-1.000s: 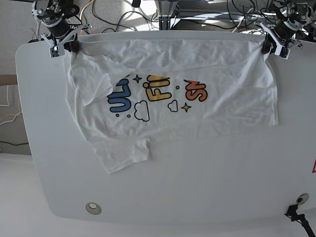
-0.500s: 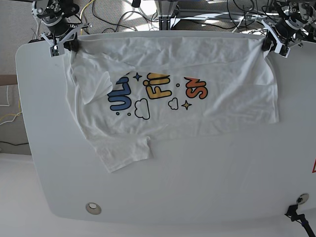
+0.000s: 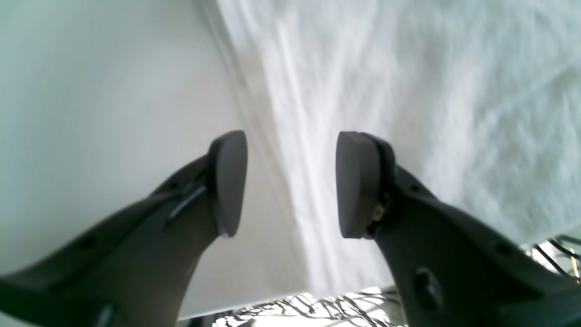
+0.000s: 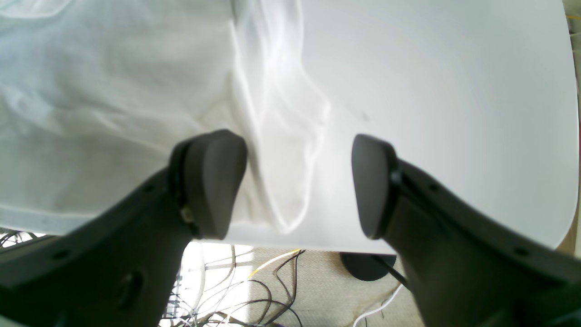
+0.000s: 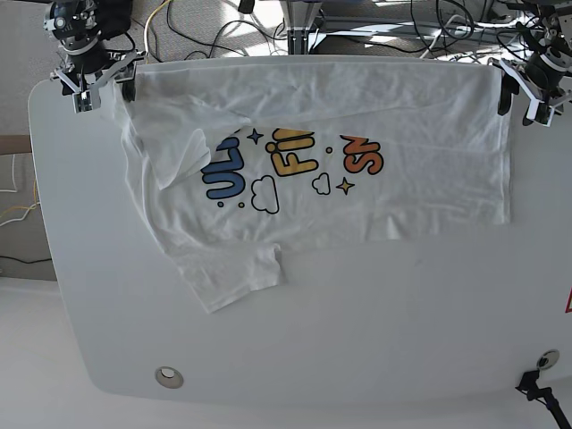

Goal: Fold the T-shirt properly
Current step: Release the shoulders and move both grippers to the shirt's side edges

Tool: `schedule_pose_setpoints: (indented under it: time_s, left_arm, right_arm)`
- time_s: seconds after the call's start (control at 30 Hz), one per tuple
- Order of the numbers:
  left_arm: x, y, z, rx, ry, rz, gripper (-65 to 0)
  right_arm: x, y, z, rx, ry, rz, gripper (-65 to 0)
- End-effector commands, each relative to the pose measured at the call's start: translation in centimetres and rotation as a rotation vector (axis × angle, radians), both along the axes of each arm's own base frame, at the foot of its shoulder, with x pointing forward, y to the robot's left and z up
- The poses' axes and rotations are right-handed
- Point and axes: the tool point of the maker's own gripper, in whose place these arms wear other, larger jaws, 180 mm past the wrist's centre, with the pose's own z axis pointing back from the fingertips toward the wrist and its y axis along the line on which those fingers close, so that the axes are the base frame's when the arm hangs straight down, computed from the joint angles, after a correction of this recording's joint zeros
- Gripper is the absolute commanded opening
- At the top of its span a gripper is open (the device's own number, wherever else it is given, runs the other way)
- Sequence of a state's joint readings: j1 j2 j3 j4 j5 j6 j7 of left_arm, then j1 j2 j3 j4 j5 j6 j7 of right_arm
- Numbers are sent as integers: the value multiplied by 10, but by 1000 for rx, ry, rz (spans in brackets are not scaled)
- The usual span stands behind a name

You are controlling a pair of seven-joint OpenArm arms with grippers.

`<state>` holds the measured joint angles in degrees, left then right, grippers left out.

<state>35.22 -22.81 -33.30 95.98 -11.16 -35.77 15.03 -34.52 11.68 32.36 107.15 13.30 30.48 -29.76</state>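
T-shirt [image 5: 357, 192] lies spread print-up along the far edge of the table [image 5: 357, 331], its far hem right at that edge, one sleeve trailing toward the table's middle on the base view's left, loose flap folded over the "UL" of the print.

Risks, judged: cloth is not flat, wrinkled with the flap doubled over near the far corner on the view's left, so any fold made from here would likely lock that crease in and come out crooked. The hem sits so close to the far edge that a tug could drag it off the table. Re-grasping a single layer at the corners may pinch two layers or miss.

Left gripper [image 3: 290, 186]: jaws apart, nothing between them, hanging over the shirt's side edge at the far corner, no contact that I can see. Right gripper [image 4: 299, 186]: jaws apart, empty, above the bunched shirt edge at the other far corner, one finger [image 4: 213, 181] over cloth, touching or not I can't tell. Both released, shirt held by neither
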Motion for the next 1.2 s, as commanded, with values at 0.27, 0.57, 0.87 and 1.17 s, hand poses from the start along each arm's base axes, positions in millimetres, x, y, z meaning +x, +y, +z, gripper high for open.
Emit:
schedule_pose_setpoints:
  time_s: [0.27, 0.57, 0.87, 1.17]
  left_arm:
    - [93, 12, 61, 71, -160, 34, -354]
    - [158, 23, 40, -82, -153, 136, -354]
    - [194, 28, 0, -247, -84, 213, -349]
    - [192, 28, -37, -252, -10, 232, -311]
  right_arm:
    - [93, 9, 44, -4, -162, 41, -258]
    - [171, 21, 49, 90, -215, 43, -258]
    - [213, 17, 51, 160, -239, 11, -259]
    - [220, 9, 61, 137, -258, 13, -258]
